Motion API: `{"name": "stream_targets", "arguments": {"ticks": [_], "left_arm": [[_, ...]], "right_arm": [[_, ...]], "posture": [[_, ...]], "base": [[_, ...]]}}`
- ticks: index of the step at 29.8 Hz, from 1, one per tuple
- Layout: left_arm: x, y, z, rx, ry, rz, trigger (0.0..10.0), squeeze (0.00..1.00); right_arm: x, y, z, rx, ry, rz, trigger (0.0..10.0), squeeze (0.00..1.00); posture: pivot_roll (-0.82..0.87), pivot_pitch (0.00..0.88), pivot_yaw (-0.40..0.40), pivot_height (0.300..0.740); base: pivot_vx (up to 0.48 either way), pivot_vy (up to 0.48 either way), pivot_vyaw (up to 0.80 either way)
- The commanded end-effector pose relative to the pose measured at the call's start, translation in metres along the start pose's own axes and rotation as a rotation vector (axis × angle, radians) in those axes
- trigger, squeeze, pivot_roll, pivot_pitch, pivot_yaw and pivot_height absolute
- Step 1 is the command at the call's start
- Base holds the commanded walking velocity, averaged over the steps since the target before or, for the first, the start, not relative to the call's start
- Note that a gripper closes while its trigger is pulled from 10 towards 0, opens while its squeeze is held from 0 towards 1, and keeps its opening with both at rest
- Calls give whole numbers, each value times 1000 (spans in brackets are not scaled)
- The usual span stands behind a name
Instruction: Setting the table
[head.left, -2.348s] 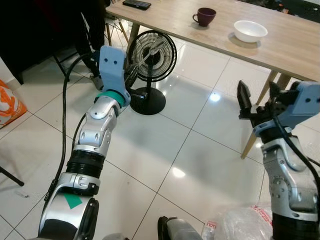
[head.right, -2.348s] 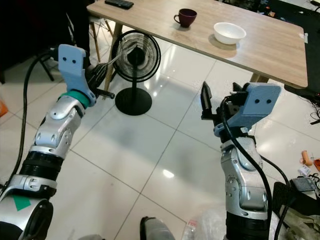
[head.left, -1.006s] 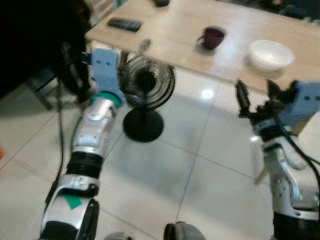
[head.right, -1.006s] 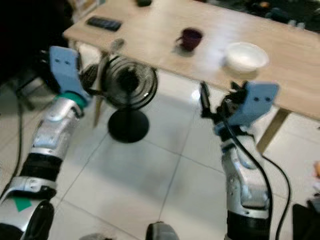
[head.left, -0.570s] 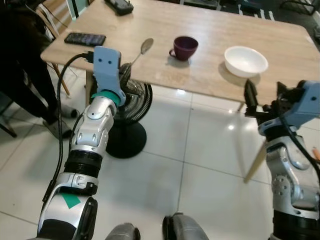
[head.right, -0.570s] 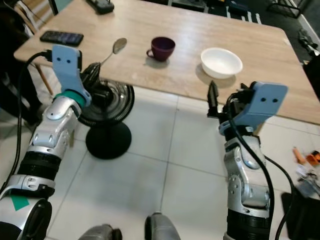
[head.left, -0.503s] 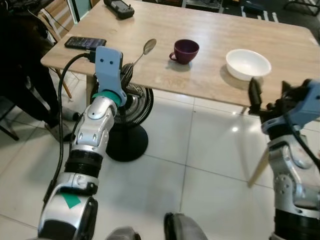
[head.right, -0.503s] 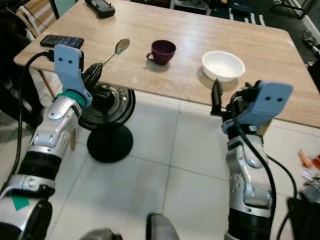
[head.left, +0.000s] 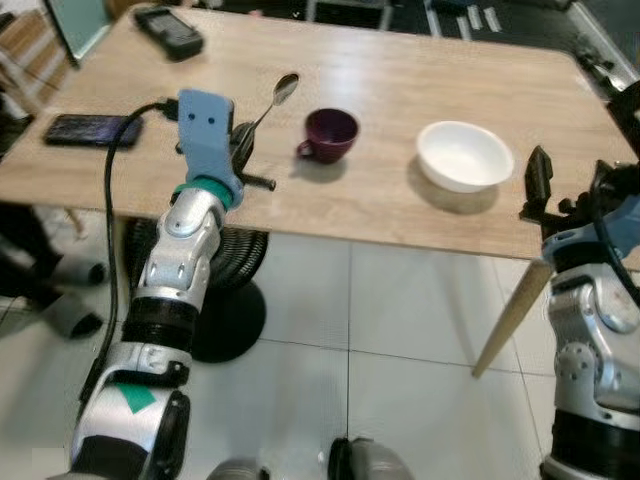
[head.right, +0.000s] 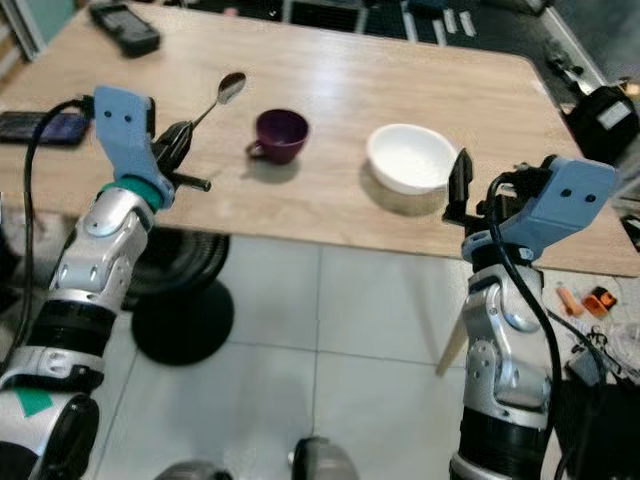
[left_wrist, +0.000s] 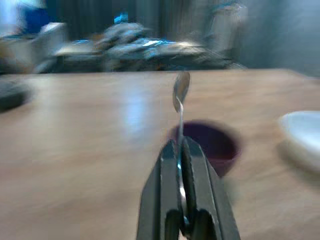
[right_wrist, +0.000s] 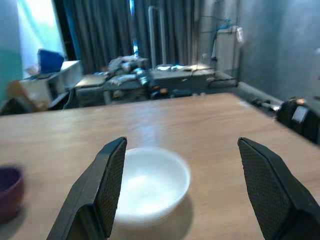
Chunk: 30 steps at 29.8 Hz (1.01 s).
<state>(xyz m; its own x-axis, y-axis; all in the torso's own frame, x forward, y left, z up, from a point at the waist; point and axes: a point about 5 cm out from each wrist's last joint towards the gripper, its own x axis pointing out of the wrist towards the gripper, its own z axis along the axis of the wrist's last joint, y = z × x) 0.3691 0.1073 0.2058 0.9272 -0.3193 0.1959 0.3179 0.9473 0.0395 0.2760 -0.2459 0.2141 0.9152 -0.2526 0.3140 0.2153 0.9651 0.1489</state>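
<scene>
My left gripper is shut on the handle of a metal spoon, held over the near left part of the wooden table. The spoon's bowl points up and away. Just right of it stands a purple cup, seen behind the spoon in the left wrist view. A white bowl sits further right. My right gripper is open at the table's near edge, right of the bowl. The bowl lies ahead of its fingers.
A black phone lies at the table's left edge and a dark remote at the far left corner. A black floor fan stands under the table. A table leg slants down by my right arm.
The view has moved up to the table. My left gripper, still holding the spoon, is now over the tabletop beside the cup. My right gripper is at the edge by the bowl.
</scene>
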Motion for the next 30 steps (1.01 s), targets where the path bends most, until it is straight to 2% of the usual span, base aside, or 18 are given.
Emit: {"name": "stream_targets", "arguments": {"ticks": [1,4,6,12,15,19,25,27,30], "left_arm": [[-3,11,3,30,-10,24,10000,0],[-3,10,3,42,-16,17,10000,0],[-5,11,8,59,-39,3,10000,0],[-7,11,13,73,-64,-7,10000,0],[-16,10,19,85,-95,-51,10000,0],[-22,9,20,80,-101,-81,10000,0],[-26,4,22,-3,-86,-158,10000,0],[-29,-3,23,-94,-60,-231,10000,0],[-31,-4,23,-144,-53,-250,10000,0]], "right_arm": [[0,5,2,-21,-20,30,10000,0],[-1,6,3,-34,-26,45,10000,0],[-3,12,4,-97,-45,122,10000,0],[-4,20,5,-130,-56,193,10000,0],[-6,40,5,-135,-52,337,10000,0],[-6,48,4,-141,-50,387,10000,0],[-1,55,6,-145,-65,426,10000,0],[-2,62,5,-158,-62,478,10000,0],[-4,67,3,-168,-55,522,10000,0]], "posture": [[24,0,31,740],[24,0,31,740],[26,0,33,740],[29,0,33,740],[41,1,33,740],[45,2,30,740],[51,9,26,740],[51,10,26,740],[50,12,24,740]], "base": [[480,0,0],[480,0,0],[480,0,0],[407,0,0],[0,0,0],[0,0,0],[0,0,0],[0,0,0],[0,0,0]]}}
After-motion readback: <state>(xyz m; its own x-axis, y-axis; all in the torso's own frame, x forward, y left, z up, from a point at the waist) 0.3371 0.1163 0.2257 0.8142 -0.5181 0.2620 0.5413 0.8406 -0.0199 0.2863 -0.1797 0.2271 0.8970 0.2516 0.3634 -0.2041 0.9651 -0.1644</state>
